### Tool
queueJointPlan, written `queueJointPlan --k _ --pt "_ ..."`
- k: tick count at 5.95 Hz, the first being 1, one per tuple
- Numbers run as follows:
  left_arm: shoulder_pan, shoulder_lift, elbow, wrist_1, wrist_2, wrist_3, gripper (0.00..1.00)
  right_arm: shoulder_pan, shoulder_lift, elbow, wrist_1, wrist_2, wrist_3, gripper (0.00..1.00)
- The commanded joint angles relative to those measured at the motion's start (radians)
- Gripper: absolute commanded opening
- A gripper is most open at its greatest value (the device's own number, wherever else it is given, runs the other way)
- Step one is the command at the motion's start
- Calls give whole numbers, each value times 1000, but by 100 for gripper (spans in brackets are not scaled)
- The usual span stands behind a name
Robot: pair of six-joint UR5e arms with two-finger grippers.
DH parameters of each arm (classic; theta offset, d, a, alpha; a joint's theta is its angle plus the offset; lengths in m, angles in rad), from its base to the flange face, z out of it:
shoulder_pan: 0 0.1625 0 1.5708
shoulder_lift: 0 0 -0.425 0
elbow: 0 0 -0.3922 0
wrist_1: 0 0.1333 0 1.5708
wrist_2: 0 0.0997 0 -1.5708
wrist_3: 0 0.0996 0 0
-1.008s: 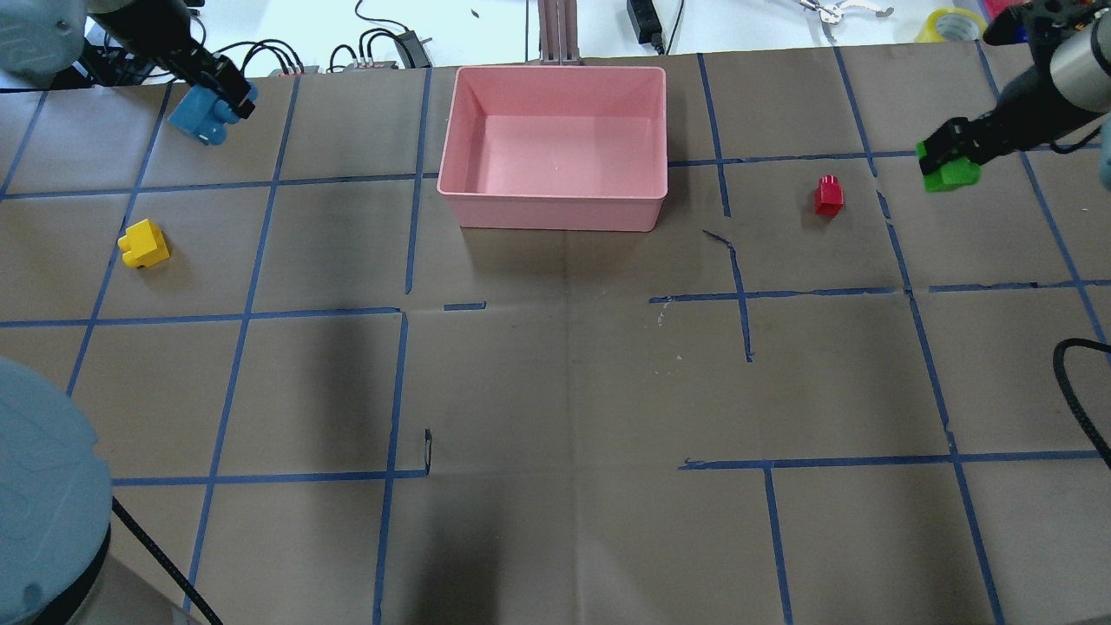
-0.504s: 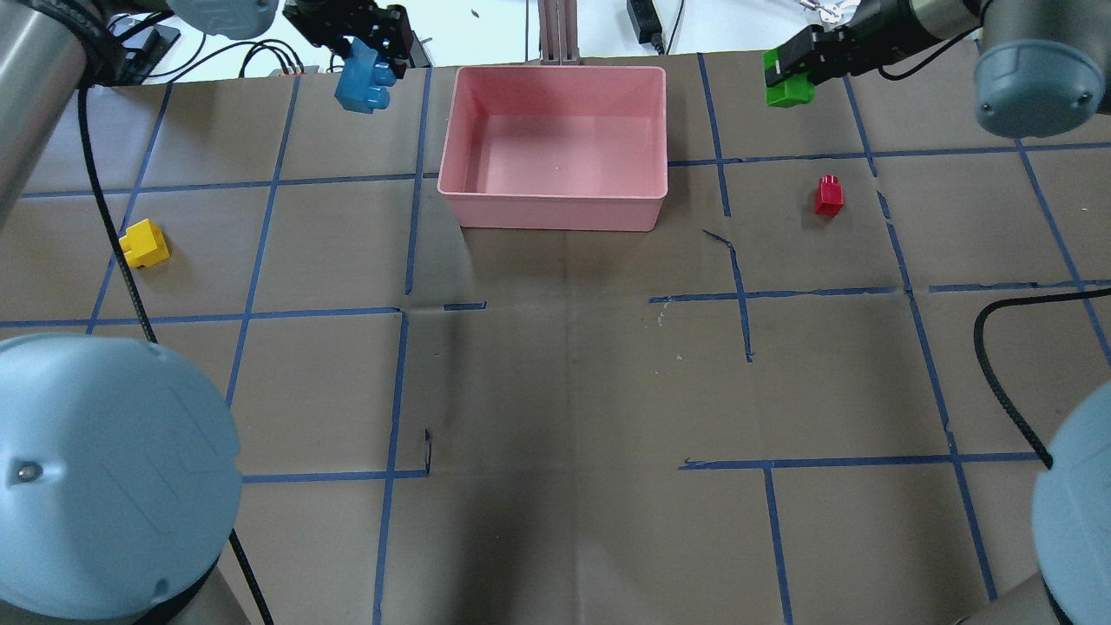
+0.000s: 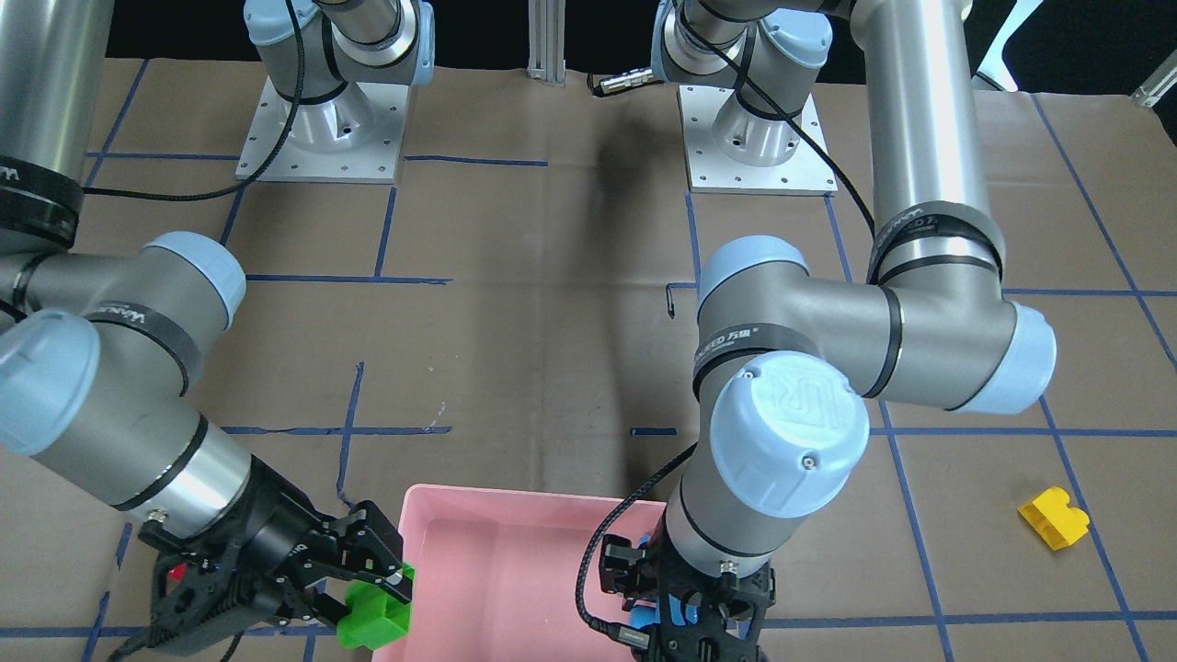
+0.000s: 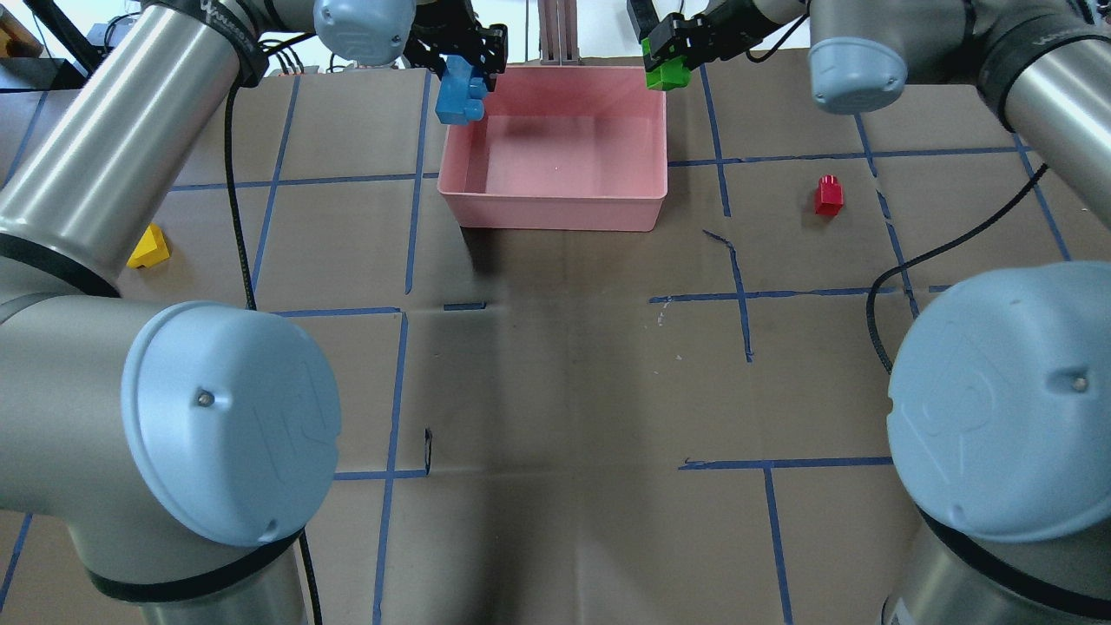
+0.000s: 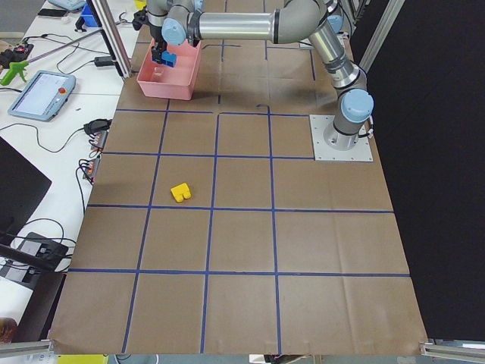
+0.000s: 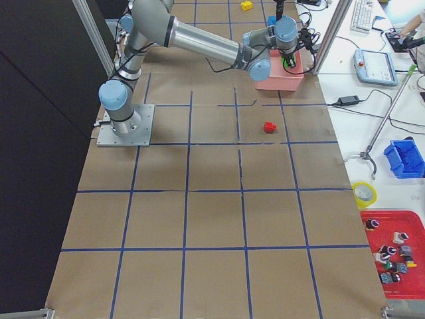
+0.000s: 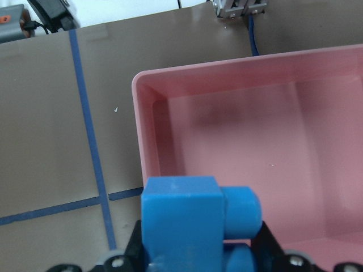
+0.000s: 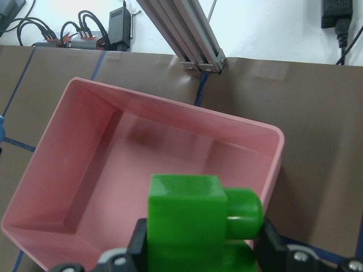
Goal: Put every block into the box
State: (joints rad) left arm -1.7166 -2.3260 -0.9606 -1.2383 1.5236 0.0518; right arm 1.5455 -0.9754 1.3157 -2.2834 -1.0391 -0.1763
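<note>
Left fingers (image 4: pixel 496 52) are clamping the blue block (image 4: pixel 458 94), right fingers (image 4: pixel 658 42) the green block (image 4: pixel 667 75), both over the box (image 4: pixel 555 187) rim, so releasing now is risking bounces outside.

Right arm (image 6: pixel 199 41): near and large, stretched from its base plate across to the box.
Box (image 6: pixel 287 82): pink, at the table's far edge, partly behind the arm's joints.
Green block (image 6: pixel 289 63): at the arm's tip, over the box; the grip is too small to tell.
Blue block (image 6: pixel 271 22): small patch just beyond the box.
Red block (image 6: pixel 269 127): alone on the paper, near the box.
Yellow block (image 6: pixel 246 5): far end, well apart.
Table (image 6: pixel 212 219): brown paper, blue tape grid.
</note>
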Motion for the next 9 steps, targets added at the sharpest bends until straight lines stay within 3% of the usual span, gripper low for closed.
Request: queueJointPlan --k 1,2,3,4,7,9 --pt "-37 -82 0 95 4 -15 22 48 41 -6 -65 -1 53 9" --pt "-40 -87 -6 124 4 -29 43 65 52 -10 -77 1 102 10" --pt "-40 -82 -9 141 6 -30 91 79 50 -7 -80 1 118 39" --pt "-35 -63 -15 123 4 -27 99 79 50 2 -70 4 118 99" --pt "101 86 -21 -74 3 70 99 64 26 11 -64 -4 104 100" --pt "239 129 -24 -131 3 243 99 -23 -46 19 54 -1 36 100"
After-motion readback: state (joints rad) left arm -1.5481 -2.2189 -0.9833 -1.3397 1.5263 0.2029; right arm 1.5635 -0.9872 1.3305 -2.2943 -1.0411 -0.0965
